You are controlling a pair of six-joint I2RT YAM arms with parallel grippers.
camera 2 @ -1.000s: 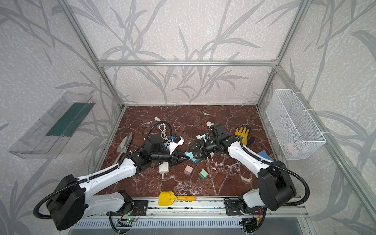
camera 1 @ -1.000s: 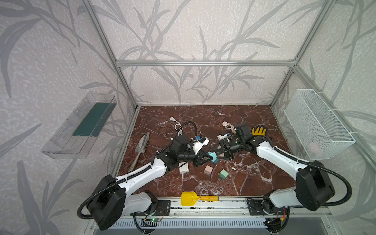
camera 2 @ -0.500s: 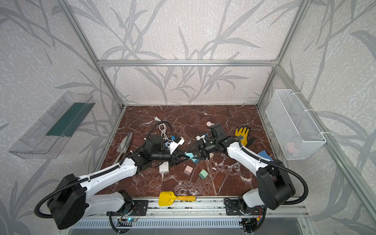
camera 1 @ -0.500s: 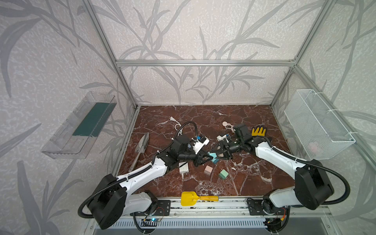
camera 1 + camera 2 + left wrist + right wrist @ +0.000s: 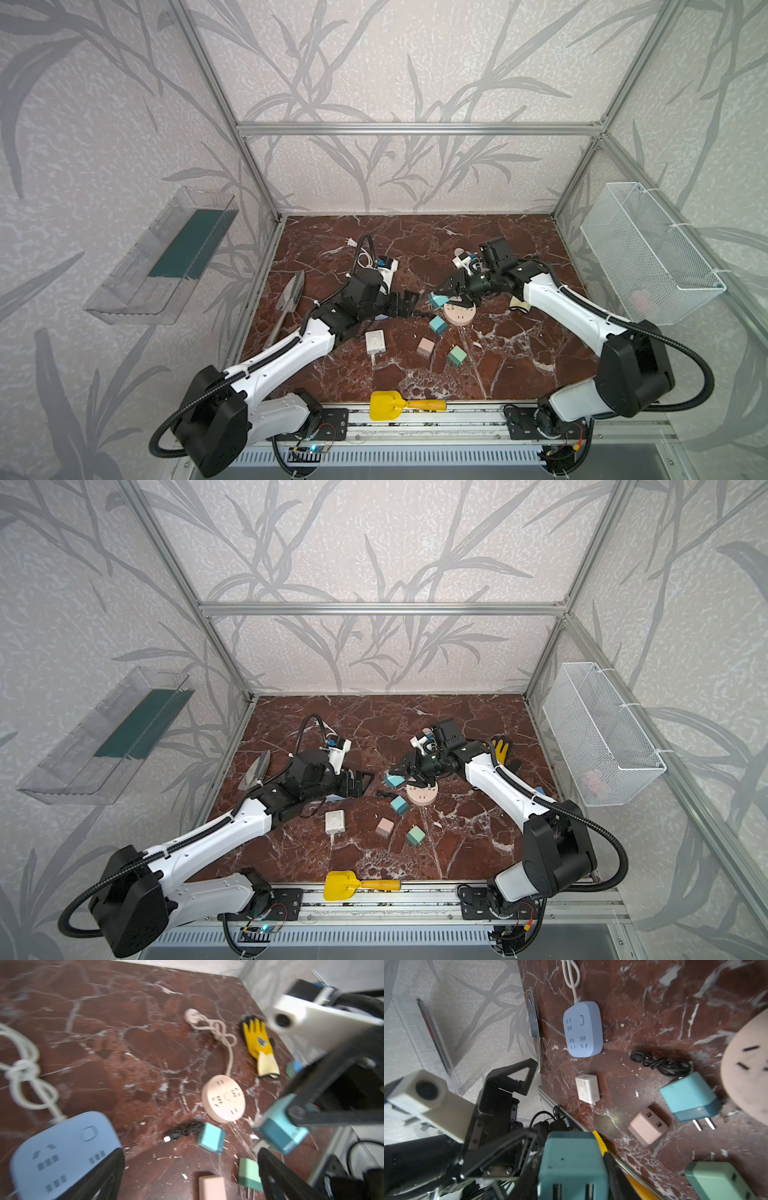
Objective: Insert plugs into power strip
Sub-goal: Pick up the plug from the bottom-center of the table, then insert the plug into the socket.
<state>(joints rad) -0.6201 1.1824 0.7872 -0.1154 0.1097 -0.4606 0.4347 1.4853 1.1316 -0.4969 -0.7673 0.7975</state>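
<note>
Pinching a teal plug (image 5: 435, 300) between its fingers, the right claw (image 5: 442, 296) holds it off the tabletop (image 5: 519, 345) at the centre of both top views, just at the left edge of the round pink power strip (image 5: 459, 317). I cannot tell whether plug and strip touch. The left claw (image 5: 409, 302) hangs a little to the left of it, jaws spread wide with nothing between them, near the blue power strip (image 5: 582, 1029). Below centre the loose ones lie on the marble: a second teal plug (image 5: 437, 325) just beside the pink strip, a pink plug (image 5: 425, 347) and a green plug (image 5: 456, 356) lower down, and a white charger block (image 5: 375, 341) to their left. A bundled black cable (image 5: 660, 1064) lies between the blue strip and the second teal plug. A yellow glove (image 5: 500, 748) lies right of centre, behind the right arm.
</note>
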